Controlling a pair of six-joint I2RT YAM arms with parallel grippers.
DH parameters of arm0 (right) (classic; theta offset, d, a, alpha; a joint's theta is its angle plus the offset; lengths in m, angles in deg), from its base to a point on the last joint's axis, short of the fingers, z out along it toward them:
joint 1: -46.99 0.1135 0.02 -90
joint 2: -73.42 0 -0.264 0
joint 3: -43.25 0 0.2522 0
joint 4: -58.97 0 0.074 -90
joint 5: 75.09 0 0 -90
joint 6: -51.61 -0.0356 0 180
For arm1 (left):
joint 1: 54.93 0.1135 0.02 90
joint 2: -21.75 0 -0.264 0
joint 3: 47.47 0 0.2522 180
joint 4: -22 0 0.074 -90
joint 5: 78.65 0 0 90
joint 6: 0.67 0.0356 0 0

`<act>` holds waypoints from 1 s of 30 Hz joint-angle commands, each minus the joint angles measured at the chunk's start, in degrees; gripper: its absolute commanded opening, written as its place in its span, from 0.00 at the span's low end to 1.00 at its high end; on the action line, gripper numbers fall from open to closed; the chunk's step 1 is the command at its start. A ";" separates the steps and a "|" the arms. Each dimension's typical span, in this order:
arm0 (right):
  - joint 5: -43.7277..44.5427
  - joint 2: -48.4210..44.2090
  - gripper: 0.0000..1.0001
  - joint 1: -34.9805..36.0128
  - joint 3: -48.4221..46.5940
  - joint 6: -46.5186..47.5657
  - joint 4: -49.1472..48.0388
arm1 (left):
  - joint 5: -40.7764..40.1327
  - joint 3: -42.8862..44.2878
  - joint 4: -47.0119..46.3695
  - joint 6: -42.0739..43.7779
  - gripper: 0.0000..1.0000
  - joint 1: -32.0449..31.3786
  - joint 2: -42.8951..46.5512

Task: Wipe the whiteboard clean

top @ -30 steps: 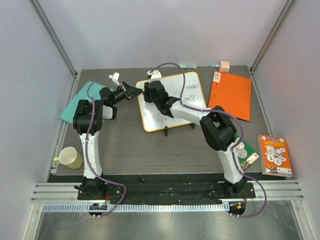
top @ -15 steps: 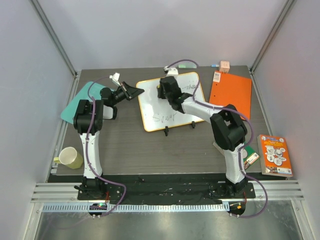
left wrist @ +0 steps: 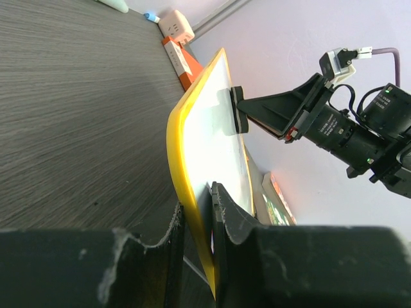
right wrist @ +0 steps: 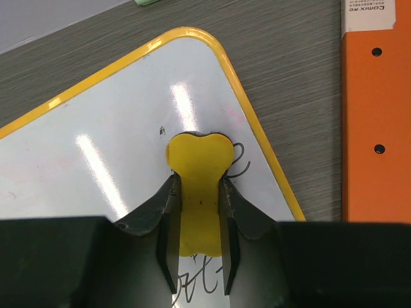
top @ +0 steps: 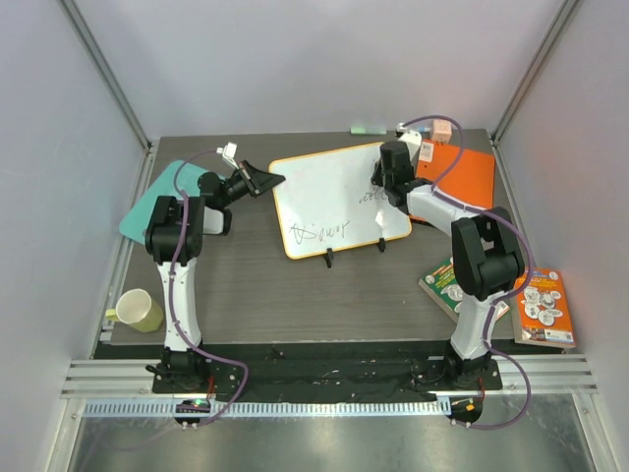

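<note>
The large white whiteboard (top: 329, 187) with rounded corners and a thin orange-yellow rim stands tilted on small black feet in the middle of the dark grey worktop (top: 256, 295). Most of its face is bare and glossy. I judge the job a good way along but not finished: one black scribble sits near the lower left, and another lies at the right side.

The right gripper (right wrist: 197, 192) has its jaws clenched on a flat yellow eraser (right wrist: 196, 157) with a lobed top, pressed to the board beside that right-hand scribble, close to the far right corner. The left gripper (top: 267, 181) has its jaws clamped on the rim at the board's far left corner, steadying it.

Just right of the board lies a flat orange folder (top: 462, 192). The only container I see is a pale yellow mug (top: 138, 311) near the front left edge; I cannot tell what is inside it.
</note>
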 commanded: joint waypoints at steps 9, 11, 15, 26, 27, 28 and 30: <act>-9.70 1.07 0.01 -2.61 6.11 3.13 10.77 | 4.79 0.58 -11.30 4.69 0.00 -0.85 2.40; -9.88 0.37 0.01 -2.96 7.86 2.34 10.95 | 4.61 0.40 -11.30 4.78 0.00 -0.85 2.49; -10.58 -1.47 0.01 -3.84 11.29 0.58 10.69 | 4.70 0.93 -11.30 4.35 0.00 -0.93 1.79; -11.20 -5.17 0.01 -3.76 15.60 1.19 12.62 | 4.88 1.11 -11.30 4.26 0.00 -1.02 1.61; -12.15 -5.69 0.01 -3.76 16.13 1.02 12.54 | 4.88 1.11 -11.30 4.34 0.00 -1.02 1.61; -12.77 -5.96 0.01 -3.84 16.66 1.02 12.36 | 4.97 1.11 -11.30 4.34 0.00 -1.02 1.70; -15.05 -6.57 0.01 -3.67 18.50 0.76 10.70 | 4.88 1.20 -11.30 4.26 0.00 -1.02 1.61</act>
